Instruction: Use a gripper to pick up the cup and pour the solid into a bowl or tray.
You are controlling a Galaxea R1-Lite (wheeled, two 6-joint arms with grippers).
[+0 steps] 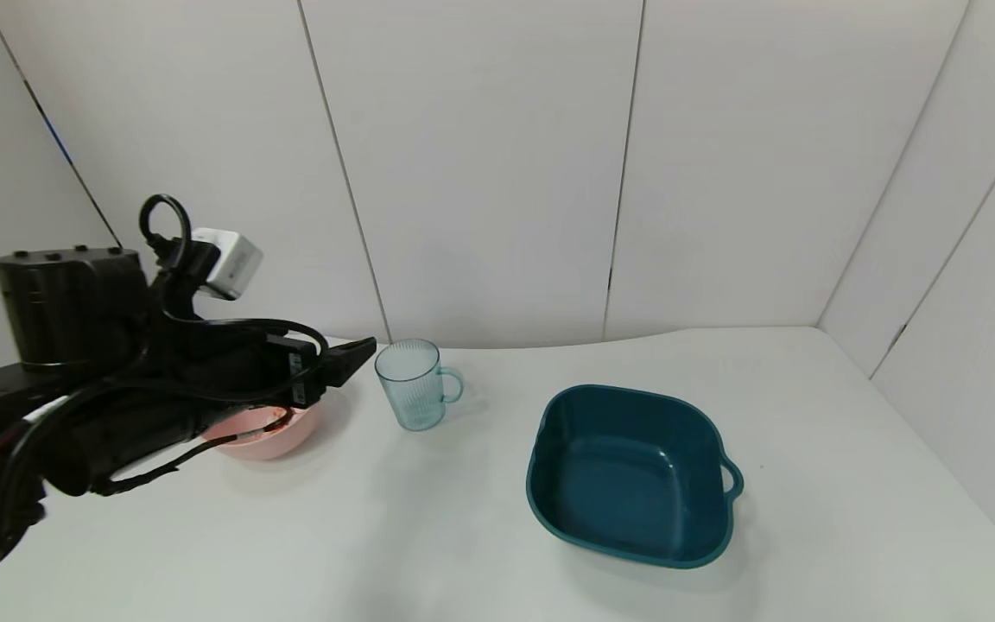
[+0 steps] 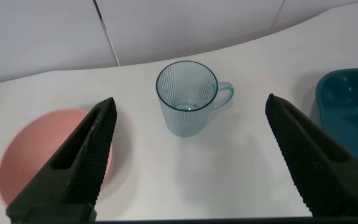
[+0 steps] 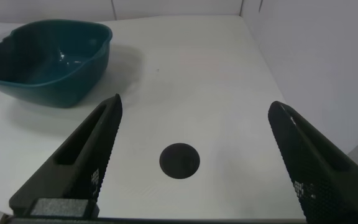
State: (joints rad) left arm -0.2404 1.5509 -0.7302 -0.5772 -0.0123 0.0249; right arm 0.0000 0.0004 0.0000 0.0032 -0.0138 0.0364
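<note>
The pale-blue ribbed cup [image 1: 411, 384] stands upright on the white table, handle to the right, and looks empty; it also shows in the left wrist view [image 2: 185, 118]. The pink bowl [image 1: 277, 441] sits left of it, mostly hidden under my left arm; it shows in the left wrist view [image 2: 30, 155] too. A few reddish bits [image 1: 273, 422] show inside its rim. My left gripper [image 1: 346, 363] is open and empty, hovering high in front of the bowl with its tips well short of the cup [image 2: 190, 104]. My right gripper [image 3: 196, 104] is open and empty, low over the table, out of the head view.
A dark teal squarish tray [image 1: 636, 475] with a handle sits right of centre; it also shows in the right wrist view [image 3: 45, 56]. A black round spot [image 3: 179, 161] marks the table under the right gripper. White wall panels stand behind the table.
</note>
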